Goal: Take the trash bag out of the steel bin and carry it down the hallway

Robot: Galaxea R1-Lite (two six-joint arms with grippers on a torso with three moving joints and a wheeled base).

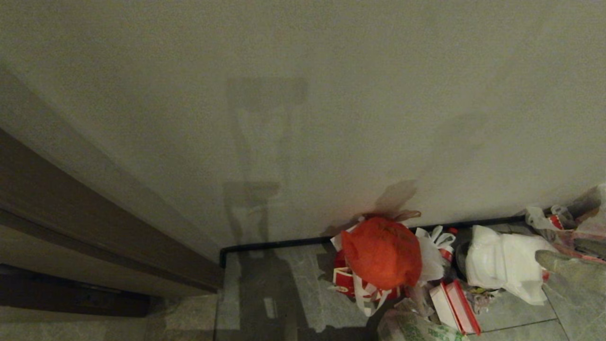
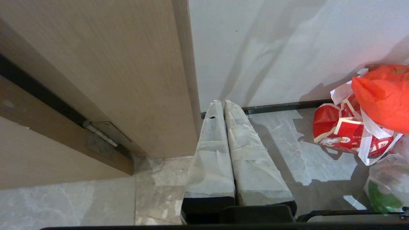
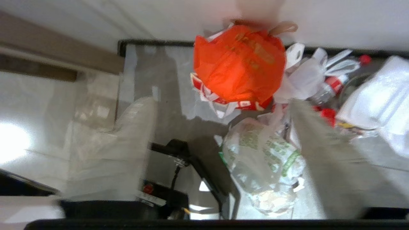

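Note:
The trash bag (image 3: 265,156), thin translucent plastic with green print, lies on the grey marbled hallway floor (image 1: 284,284) in front of a heap of rubbish by the cream wall. It also shows at the bottom edge of the head view as the trash bag (image 1: 416,329). My right gripper (image 3: 217,103) hangs open above it, and the bag lies beneath the gap, close to one taped finger (image 3: 322,150). Nothing is between the fingers. In the head view only one right finger (image 1: 563,267) shows, at the right edge. The steel bin is out of view. My left gripper (image 2: 222,102) is shut and empty, parked near the door frame.
An orange-red bag (image 1: 381,251) sits on a red and white bag (image 2: 345,134) against the black baseboard (image 1: 284,244). White bags (image 1: 502,260), bottles and a red and white box (image 1: 454,308) lie to its right. A wood door frame (image 1: 94,213) stands at the left.

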